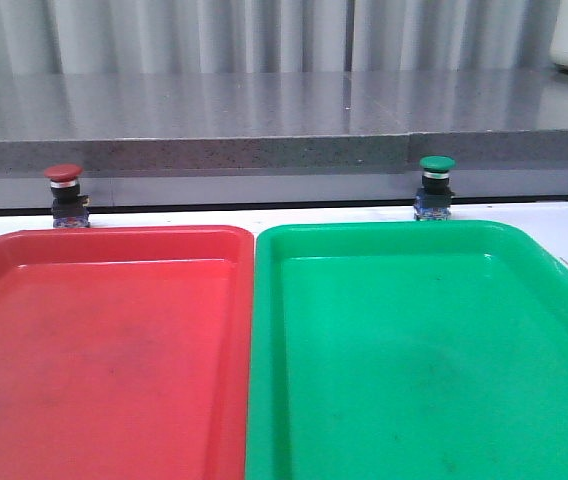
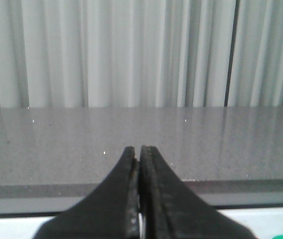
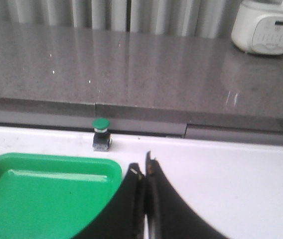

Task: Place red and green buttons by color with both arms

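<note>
Left gripper and right gripper are both showing fingers pressed together, holding nothing — each is needing to open before any reach. The red button is standing upright at upper left of the front view, just behind the red tray; the green button is standing at upper right, just behind the green tray. Judging the approach — each arm is best coming down over its own cap and closing on the black body below the silver ring, keeping clear of the tray rims.

Glossy plastic red tray and green tray sit below a polished, speckled grey stone counter; grippers matt black.
</note>
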Controlling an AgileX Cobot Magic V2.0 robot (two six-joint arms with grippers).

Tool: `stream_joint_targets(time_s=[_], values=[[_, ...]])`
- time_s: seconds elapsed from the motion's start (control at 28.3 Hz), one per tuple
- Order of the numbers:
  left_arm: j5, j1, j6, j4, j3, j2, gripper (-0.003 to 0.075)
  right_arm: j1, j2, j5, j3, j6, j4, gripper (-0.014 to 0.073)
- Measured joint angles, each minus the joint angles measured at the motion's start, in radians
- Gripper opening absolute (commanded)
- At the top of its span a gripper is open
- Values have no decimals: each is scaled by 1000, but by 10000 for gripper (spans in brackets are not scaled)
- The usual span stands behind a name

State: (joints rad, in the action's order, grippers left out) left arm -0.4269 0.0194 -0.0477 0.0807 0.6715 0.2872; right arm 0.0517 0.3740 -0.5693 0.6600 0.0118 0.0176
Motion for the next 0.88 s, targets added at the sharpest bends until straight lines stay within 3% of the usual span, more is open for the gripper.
stream_joint_targets(time_s=[0.64, 0.74, 0.88], values=[[-95, 0, 0, 0, 7, 249, -20, 0, 280, -71, 17, 0, 0, -35], [-95, 0, 0, 0, 7, 271, -20, 0, 316, -69, 17, 0, 0, 92], [-95, 0, 0, 0, 7, 301, 19, 0, 349, -68, 17, -12, 0, 435]])
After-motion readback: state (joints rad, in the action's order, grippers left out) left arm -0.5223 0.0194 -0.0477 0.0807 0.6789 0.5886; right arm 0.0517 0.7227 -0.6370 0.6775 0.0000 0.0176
